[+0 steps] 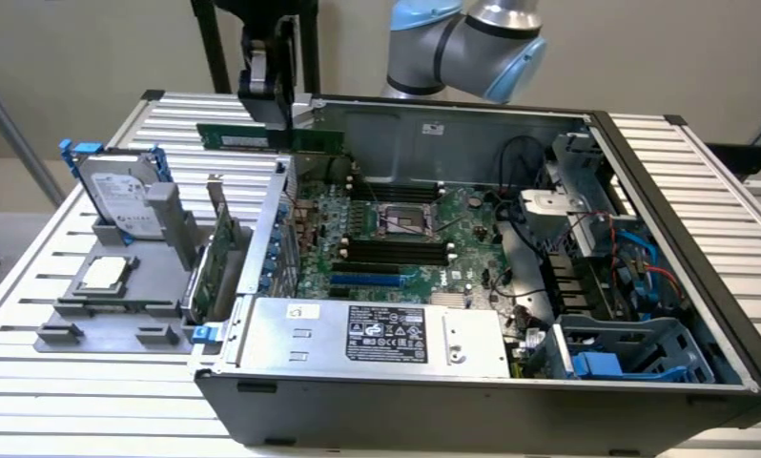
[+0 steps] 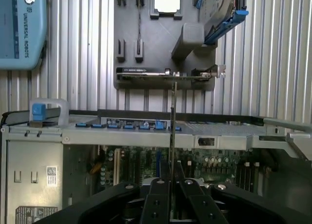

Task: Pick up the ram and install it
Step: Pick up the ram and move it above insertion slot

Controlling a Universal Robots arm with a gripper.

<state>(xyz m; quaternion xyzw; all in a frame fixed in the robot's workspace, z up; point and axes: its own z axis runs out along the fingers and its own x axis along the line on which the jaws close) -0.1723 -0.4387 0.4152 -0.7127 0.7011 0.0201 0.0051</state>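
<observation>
Starting at the exterior view's left, outside the case [image 1: 483,410]: there's a grey fixture [image 1: 101,324] with a hard drive [image 1: 113,191] standing in it. An expansion card [image 1: 221,248] stands on edge on the side nearest the case.

Next along, over the case's far-left corner, the gripper [image 1: 274,119] hangs in the air with its fingers [image 2: 158,199] clamped on the ram [image 1: 240,139]. So the stick is up off everything, above the case rim and well apart from the black memory slots [image 1: 394,253] on the motherboard [image 1: 406,219]. The power supply [image 1: 380,334] sits against the case's front wall.

I'd guess the stick weighs next to nothing. It's thin and stiff, so it won't sag, but it's not something to squeeze hard or bang on the sheet metal. Pinching the flat faces around mid-length looks right, and that's roughly where it's held, which leaves the contact edge free.

The long axis lies about level and runs along the case's far wall. The stick is up on its long edge with a flat face toward the exterior camera. From the wrist, the ram [image 2: 172,136] is edge-on, a thin line coming out of the gripper [image 2: 171,185].
</observation>
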